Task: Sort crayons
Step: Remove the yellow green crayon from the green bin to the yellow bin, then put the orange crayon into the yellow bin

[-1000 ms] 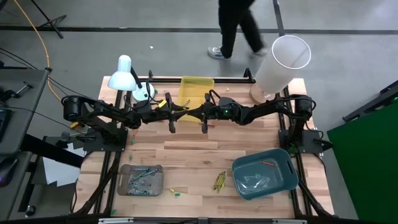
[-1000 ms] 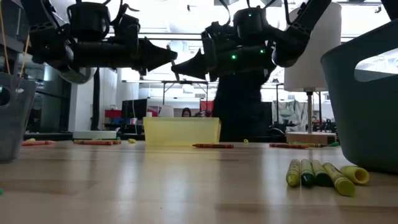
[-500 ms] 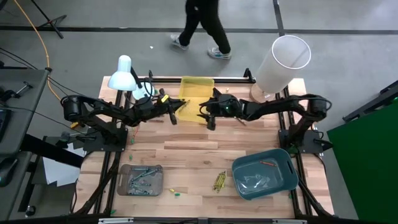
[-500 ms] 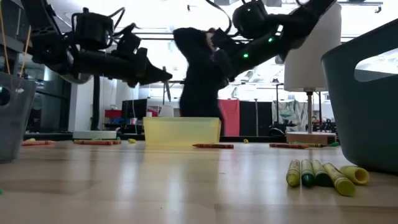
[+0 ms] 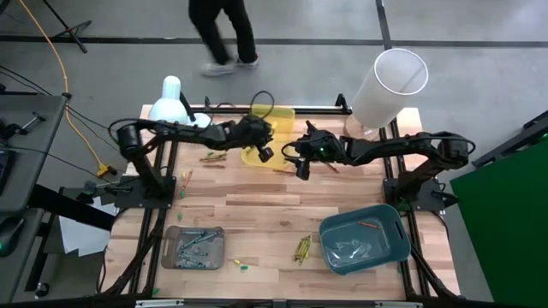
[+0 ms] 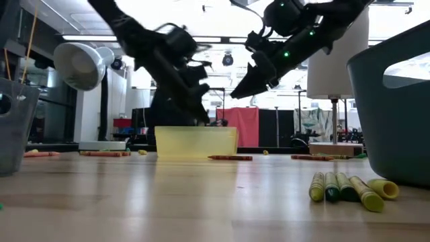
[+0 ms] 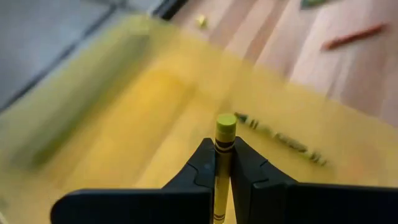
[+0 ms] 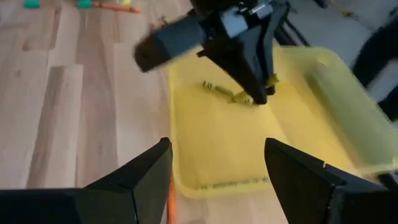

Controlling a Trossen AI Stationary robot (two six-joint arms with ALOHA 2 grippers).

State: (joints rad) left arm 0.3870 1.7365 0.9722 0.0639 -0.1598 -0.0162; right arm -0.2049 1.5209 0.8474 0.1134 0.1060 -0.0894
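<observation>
Crayons: one yellow crayon (image 7: 224, 149) is pinched upright in the left gripper (image 7: 222, 163) over the yellow tray (image 5: 271, 114) at the table's far edge, two more lie inside that tray, no lettering is legible, and the right gripper (image 8: 217, 168) hovers beside it, fingers spread.

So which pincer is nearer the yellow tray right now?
The left. The left pincer hangs over the yellow tray, shut on a yellow crayon. The right pincer stands open beside the tray, over the table.
</observation>
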